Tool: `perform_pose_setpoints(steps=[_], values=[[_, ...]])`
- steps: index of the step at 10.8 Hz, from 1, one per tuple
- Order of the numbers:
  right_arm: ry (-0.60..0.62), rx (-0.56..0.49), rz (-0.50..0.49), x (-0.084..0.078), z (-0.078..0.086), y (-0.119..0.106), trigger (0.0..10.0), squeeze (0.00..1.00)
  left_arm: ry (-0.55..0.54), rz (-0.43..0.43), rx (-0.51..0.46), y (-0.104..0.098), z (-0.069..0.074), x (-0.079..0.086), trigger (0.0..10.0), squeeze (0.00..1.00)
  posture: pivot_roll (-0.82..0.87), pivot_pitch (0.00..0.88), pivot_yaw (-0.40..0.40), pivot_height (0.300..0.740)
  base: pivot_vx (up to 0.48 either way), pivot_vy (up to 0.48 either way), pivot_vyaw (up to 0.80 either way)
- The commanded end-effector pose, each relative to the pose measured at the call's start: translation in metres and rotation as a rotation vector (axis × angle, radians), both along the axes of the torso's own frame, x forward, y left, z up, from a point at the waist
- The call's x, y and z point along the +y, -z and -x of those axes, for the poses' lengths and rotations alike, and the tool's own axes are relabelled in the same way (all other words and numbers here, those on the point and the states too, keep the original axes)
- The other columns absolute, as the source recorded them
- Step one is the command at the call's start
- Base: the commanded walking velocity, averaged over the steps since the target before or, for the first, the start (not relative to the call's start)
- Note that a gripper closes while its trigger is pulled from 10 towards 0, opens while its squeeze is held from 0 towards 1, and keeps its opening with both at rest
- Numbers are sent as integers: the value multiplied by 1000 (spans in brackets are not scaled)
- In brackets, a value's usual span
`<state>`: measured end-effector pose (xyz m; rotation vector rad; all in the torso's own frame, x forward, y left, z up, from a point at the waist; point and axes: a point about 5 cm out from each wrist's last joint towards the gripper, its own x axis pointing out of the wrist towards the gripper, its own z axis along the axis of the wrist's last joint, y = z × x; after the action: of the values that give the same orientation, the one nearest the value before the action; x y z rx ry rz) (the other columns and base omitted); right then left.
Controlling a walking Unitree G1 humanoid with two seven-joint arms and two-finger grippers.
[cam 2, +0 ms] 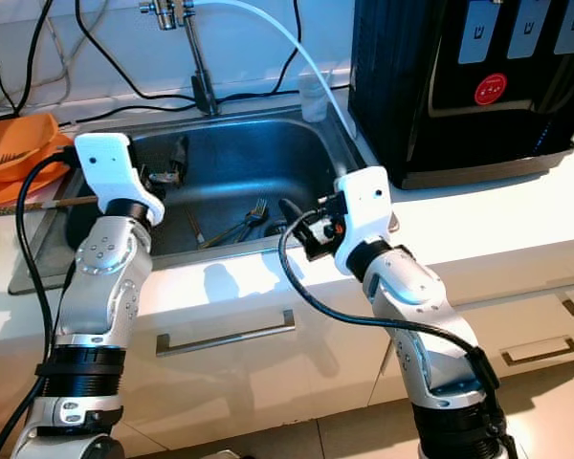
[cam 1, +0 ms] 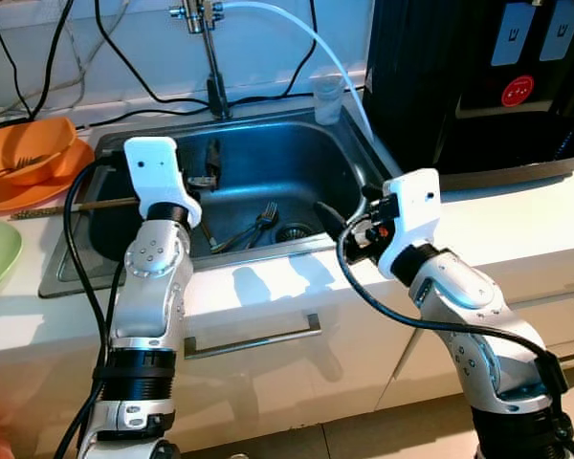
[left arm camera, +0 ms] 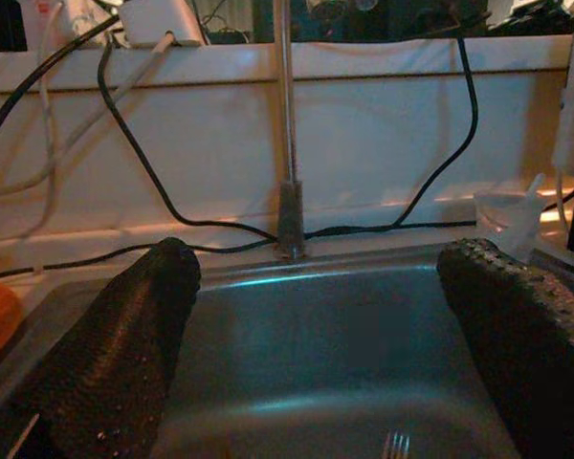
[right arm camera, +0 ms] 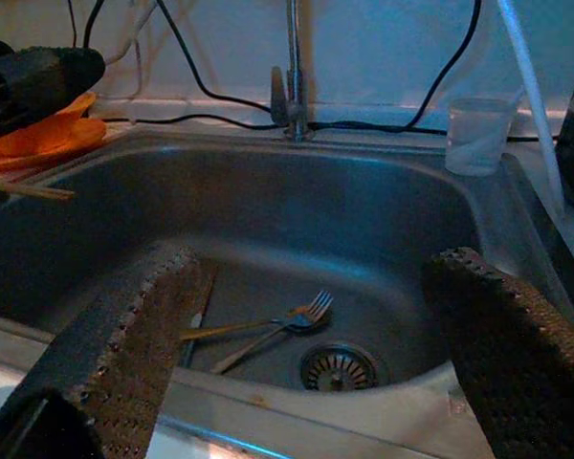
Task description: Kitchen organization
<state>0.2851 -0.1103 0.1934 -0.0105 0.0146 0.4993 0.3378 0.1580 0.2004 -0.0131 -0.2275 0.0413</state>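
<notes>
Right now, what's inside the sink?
In the sink lie a fork and a spoon beside the drain strainer, plus another utensil partly hidden behind the right gripper's finger.

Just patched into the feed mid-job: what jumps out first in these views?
The steel sink dead ahead, with a fork and a spoon lying on its bottom beside the drain. Both arms reach over its front edge: the left gripper open above the basin's left side, the right gripper open at its right rim. An orange bowl on an orange plate sits on the counter to the left, and a big black appliance stands to the right.
</notes>
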Motion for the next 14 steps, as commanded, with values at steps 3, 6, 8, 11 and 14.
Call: perform_pose_setpoints(steps=[3, 6, 8, 11, 14], values=[[11, -22, 3, 0, -2, -3, 10000, 0, -16, 0, -1, -5, -3, 3, 10000, 0, -78, 0, 103, 740, 0, 0, 800], [20, -20, -2, -1, -3, -3, 10000, 0, -18, 6, -1, -8, -5, 5, 10000, 0, -77, 0, 106, 740, 0, 0, 0], [23, -21, -5, -1, -4, -3, 10000, 0, -16, 7, 5, -9, -6, 4, 10000, 0, -75, 0, 109, 740, 0, 396, 0], [23, -15, -4, -2, -2, -1, 10000, 0, -17, 0, 19, -6, -6, 5, 10000, 0, -74, 0, 110, 740, 0, 480, 0], [32, -16, -1, -4, -2, -1, 10000, 0, -16, -16, 11, -8, -7, 3, 10000, 0, -80, 0, 114, 740, 0, 281, 0]])
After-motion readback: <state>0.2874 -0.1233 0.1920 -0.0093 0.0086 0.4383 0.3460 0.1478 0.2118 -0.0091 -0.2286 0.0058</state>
